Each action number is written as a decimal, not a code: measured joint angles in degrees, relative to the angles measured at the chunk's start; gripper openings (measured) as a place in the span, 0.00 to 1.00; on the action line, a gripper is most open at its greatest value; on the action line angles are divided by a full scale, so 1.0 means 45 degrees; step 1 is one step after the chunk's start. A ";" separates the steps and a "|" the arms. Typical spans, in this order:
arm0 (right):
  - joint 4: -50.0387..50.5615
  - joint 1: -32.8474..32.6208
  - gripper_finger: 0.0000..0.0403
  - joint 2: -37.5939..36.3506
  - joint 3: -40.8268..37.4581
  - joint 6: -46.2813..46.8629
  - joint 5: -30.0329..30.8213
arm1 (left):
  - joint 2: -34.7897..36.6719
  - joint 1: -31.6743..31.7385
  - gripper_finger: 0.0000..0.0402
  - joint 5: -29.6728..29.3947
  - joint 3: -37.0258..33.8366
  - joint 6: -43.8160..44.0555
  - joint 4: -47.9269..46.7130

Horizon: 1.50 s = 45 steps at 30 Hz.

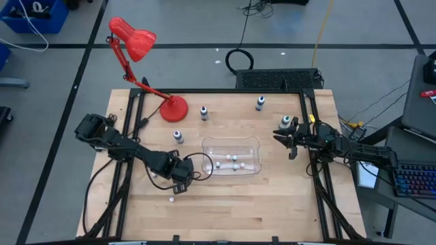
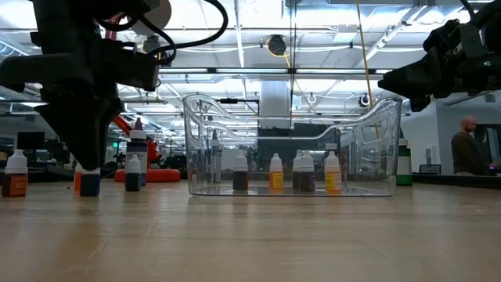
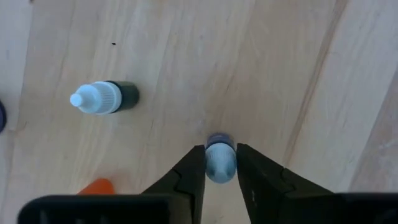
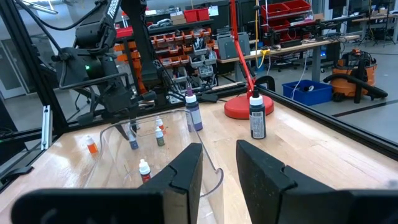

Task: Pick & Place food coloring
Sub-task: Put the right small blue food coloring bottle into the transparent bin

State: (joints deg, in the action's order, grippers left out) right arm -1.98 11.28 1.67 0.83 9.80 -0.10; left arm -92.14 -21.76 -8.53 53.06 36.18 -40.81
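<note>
1. A clear plastic tray sits near the middle of the wooden surface; small food coloring bottles stand inside it.
2. A red lamp has its base near the far left corner. Larger dark-capped bottles stand along the far side of the surface, with one more just left of the tray.
3. The near half of the surface is mostly bare wood, and so is the strip between the tray and the right edge.
4. The left end effector is low over the surface, just left of the tray's near left corner. Its fingers are part open around a small food coloring bottle with a pale cap.
5. Another small bottle stands upright near it, apart from the fingers.
6. The right end effector hangs above the surface just right of the tray, fingers apart and holding nothing.
</note>
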 joint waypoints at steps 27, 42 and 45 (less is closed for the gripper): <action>0.0002 -0.0001 0.22 0.0000 -0.0001 0.0002 -0.0002 | 0.0000 0.0000 0.24 0.0255 0.0000 0.0073 -0.0295; 0.0005 0.0001 0.22 0.0000 0.0002 0.0001 -0.0002 | 0.0000 0.0000 0.23 0.0221 0.0000 -0.0224 -0.0244; 0.0002 -0.0001 0.22 0.0000 0.0002 0.0000 -0.0002 | -0.0002 -0.0005 0.23 -0.0029 0.0001 -0.0331 -0.0251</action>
State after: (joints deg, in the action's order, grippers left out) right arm -1.97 11.27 1.67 0.84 9.80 -0.11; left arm -92.15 -21.78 -8.66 53.06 34.69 -41.94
